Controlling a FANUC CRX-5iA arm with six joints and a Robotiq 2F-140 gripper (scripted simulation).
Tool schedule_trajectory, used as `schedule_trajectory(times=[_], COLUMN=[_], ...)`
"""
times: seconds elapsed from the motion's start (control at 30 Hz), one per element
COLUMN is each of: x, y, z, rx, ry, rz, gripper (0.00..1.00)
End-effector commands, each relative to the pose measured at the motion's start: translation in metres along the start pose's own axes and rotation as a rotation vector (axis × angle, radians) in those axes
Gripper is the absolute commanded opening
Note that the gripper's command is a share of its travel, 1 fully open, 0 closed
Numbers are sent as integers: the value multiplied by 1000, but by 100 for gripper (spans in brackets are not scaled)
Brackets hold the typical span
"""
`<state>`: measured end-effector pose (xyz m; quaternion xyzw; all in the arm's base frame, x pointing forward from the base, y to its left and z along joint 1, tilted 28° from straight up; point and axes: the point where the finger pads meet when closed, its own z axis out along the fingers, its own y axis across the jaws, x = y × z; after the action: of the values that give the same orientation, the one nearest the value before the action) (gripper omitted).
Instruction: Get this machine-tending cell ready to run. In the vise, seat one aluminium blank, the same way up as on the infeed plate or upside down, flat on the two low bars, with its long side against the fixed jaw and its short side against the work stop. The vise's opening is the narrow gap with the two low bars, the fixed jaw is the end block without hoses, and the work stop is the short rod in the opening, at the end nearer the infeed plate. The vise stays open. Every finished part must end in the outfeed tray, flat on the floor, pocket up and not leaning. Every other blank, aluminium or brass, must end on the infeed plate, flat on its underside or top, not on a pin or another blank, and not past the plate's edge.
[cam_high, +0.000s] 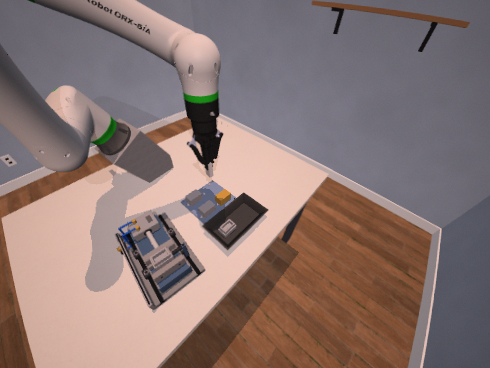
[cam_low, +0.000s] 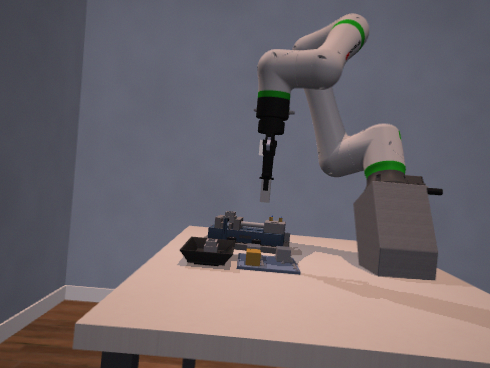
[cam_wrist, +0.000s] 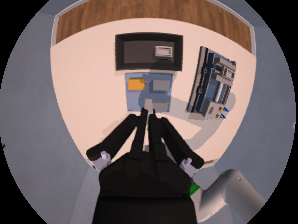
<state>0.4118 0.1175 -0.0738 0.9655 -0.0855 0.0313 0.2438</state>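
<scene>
The gripper (cam_low: 265, 196) is seen hanging high above the table (cam_high: 75, 310), pointing straight down, with its fingers (cam_high: 210, 169) fully closed together and nothing held between them. In the top view it is placed above the far side of the infeed plate (cam_high: 192, 201), well apart from everything on the table. The blue infeed plate carries two grey aluminium blanks (cam_high: 194, 196) and one brass blank (cam_high: 223, 196); the brass blank lies at the plate's corner nearest the outfeed tray (cam_high: 256, 202), and all three are seen flat and apart from one another. The black outfeed tray lies just beside the plate, and one finished part (cam_high: 228, 227) rests on its floor towards the near end, a pale rectangular pocket showing on its upper face. The vise (cam_high: 161, 256) stands further along the table, apart from the plate, with blue hoses (cam_high: 125, 229) at its far end; a pale grey block (cam_high: 161, 259) can be made out in its middle, but whether this is a part or a piece of the vise cannot be told. In the wrist view the plate is seen directly past the closed fingertips, with the tray beyond it and the vise to the right. The arm's grey pedestal (cam_low: 395, 260) stands on the table's far side.
</scene>
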Motion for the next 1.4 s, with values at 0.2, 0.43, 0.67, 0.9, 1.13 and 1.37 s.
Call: schedule_trajectory(times=[0.2,0.43,0.67,0.9,1.13,1.37], x=[0,0,0,0,0,0], y=[0,0,0,0,0,0], z=[7,19,33,42,53,58], rx=[0,0,0,0,0,0], ry=[0,0,0,0,0,0], rz=[0,0,0,0,0,0], gripper=[0,0,0,0,0,0])
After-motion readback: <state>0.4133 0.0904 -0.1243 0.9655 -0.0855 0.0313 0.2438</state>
